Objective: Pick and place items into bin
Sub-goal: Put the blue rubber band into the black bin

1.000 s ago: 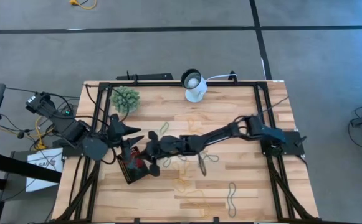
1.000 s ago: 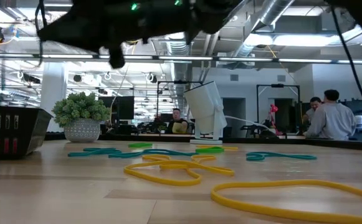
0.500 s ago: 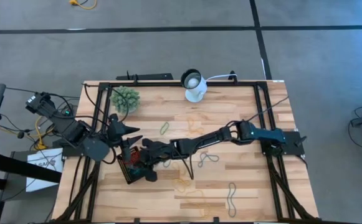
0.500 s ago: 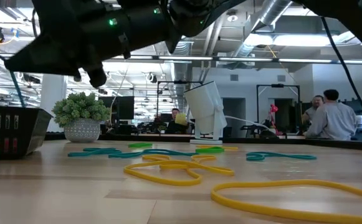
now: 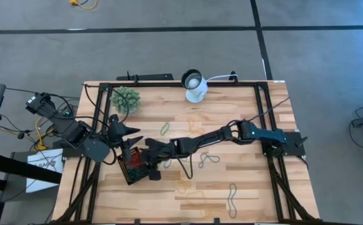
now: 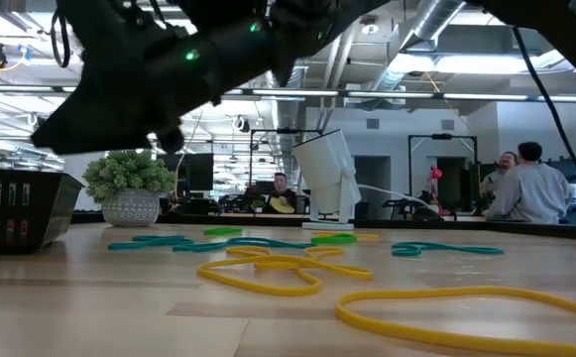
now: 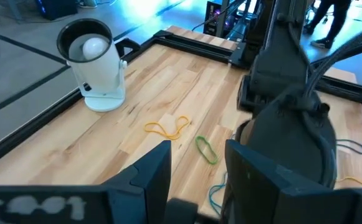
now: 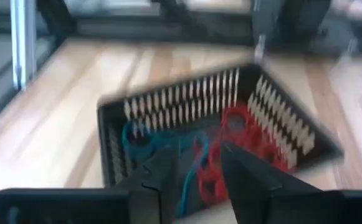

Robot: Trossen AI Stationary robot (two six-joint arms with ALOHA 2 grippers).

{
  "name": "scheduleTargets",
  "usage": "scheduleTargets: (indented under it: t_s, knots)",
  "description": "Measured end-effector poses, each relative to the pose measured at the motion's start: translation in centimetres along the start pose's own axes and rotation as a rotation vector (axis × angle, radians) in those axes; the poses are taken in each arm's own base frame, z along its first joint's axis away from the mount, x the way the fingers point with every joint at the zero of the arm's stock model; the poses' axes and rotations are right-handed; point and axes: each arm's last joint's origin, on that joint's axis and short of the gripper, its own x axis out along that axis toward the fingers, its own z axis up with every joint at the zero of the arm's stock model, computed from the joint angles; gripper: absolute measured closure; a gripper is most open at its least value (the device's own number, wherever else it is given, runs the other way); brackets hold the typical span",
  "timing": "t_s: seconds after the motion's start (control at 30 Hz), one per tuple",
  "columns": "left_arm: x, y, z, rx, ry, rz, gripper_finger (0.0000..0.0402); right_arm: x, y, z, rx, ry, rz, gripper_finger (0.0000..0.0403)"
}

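The bin [image 5: 127, 174] is a small black slotted tray at the table's left, and it has red and teal loops [image 8: 221, 146] lying in it. My right gripper [image 8: 196, 180] hovers open just above the bin, reaching in from the table's right, with nothing between its fingers. My left gripper [image 5: 133, 135] waits open beside the bin's far side. Loose loops lie flat on the wood: a green one [image 5: 164, 129], a grey one [image 5: 209, 159], a yellow one [image 5: 184, 184] and another grey one [image 5: 232, 197].
A fuzzy green plant ball [image 5: 126, 99] sits at the far left and a white lamp-like device [image 5: 195, 86] at the far middle. A black frame [image 5: 169, 84] runs along the table's edges. People stand in the room beyond the table [image 6: 525, 188].
My right gripper has moved lower at the bin.
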Motion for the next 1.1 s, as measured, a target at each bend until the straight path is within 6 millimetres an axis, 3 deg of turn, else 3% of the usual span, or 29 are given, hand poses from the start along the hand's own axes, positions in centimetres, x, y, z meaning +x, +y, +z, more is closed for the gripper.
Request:
scheduleTargets:
  t_s: [0.1, 0.23, 0.4, 0.57, 0.77, 0.9, 1.1]
  knots:
    - [0.0, -0.1, -0.1, 0.000, 0.028, -0.035, 0.0261, -2.5, 0.2, 1.7, -0.033, 0.072, 0.008, 0.0278]
    - [0.3, -0.4, -0.6, 0.000, 0.066, -0.064, 0.0261, -9.3, 0.6, 6.2, -0.079, 0.119, 0.009, 0.0276]
    - [1.2, -0.8, -1.6, -0.047, 0.091, -0.016, 0.0261, -16.7, 1.2, 8.0, -0.125, 0.273, -0.002, 0.0283]
    - [3.1, -1.7, -2.4, -0.110, 0.118, 0.049, 0.0261, -29.0, 1.5, 11.9, -0.092, 0.180, -0.167, 0.0292]
    - [8.1, -2.5, -3.7, -0.378, 0.301, 0.080, 0.0261, -38.5, 3.1, 12.0, 0.014, 0.097, -0.204, 0.0295]
    - [12.0, -2.7, -5.0, -0.406, 0.490, 0.071, 0.0261, -41.7, 4.6, 10.2, 0.042, 0.076, -0.196, 0.0296]
    - [16.7, -2.9, -6.1, -0.341, 0.748, 0.040, 0.0261, -42.4, 6.1, 5.8, 0.079, 0.125, -0.305, 0.0296]
